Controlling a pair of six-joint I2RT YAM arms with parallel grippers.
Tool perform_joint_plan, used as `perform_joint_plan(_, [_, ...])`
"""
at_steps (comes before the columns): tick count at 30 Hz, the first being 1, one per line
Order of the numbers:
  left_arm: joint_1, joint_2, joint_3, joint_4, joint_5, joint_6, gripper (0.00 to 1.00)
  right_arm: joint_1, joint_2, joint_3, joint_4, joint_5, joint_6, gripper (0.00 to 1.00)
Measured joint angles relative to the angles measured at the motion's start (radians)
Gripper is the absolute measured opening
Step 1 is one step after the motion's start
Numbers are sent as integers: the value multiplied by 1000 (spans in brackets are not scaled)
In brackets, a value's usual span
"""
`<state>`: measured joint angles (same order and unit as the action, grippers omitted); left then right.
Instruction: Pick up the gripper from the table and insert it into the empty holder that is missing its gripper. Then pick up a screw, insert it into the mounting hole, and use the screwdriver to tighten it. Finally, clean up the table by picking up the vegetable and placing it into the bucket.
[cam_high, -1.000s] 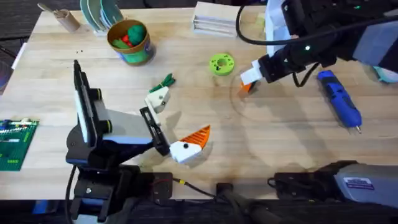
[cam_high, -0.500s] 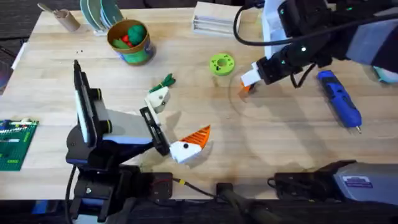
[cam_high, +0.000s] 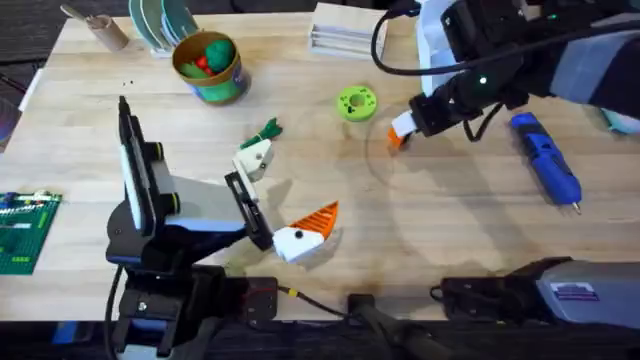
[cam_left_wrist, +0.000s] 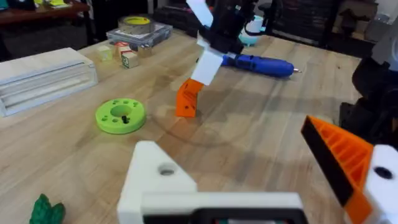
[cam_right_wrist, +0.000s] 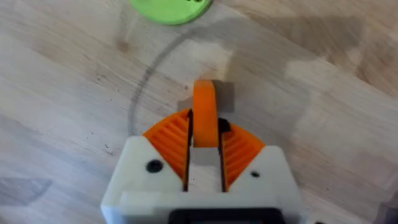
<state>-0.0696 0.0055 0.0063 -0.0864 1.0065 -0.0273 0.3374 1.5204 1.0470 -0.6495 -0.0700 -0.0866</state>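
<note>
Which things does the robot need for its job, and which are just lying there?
Needed: gripper held by right gripper, holder, screwdriver, vegetable, bucket.

Lying about: green disc, plates, circuit board.

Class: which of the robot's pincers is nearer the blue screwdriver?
Right. The right pincer, shut on the orange gripper, sits beside the screwdriver; the left pincer is across the table.

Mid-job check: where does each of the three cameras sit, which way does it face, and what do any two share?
Overhead: above the bases, looking down and forward; both arms show; right gripper by the lime-green disc.
Left wrist: on the left arm, facing across the table at the screwdriver; its own fingers below.
Right wrist: looks down at the orange wedge between its pads.
Shared: wedge and disc.
</note>
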Motion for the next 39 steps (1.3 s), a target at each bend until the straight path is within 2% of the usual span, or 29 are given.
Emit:
perform_joint_plan(10, [0, 0, 0, 0, 0, 0, 993, 0, 0, 0, 5, -1, 0, 16])
perform_joint_plan(18, [0, 0, 0, 0, 0, 0, 992, 0, -67, 0, -8, -2, 0, 19])
perform_joint_plan(26, [0, 0, 0, 0, 0, 0, 993, 0, -300, 0, -17, -16, 22, 17])
perform_joint_plan(28, [0, 0, 0, 0, 0, 0, 993, 0, -369, 0, -17, -68, 47, 16])
perform_joint_plan(32, [0, 0, 0, 0, 0, 0, 993, 0, -447, 3, -14, -269, 109, 16])
perform_joint_plan(35, [0, 0, 0, 0, 0, 0, 993, 1, -427, -6, 21, -443, 147, 15])
perform_joint_plan(39, [0, 0, 0, 0, 0, 0, 993, 15, -346, -57, 150, -646, 226, 14])
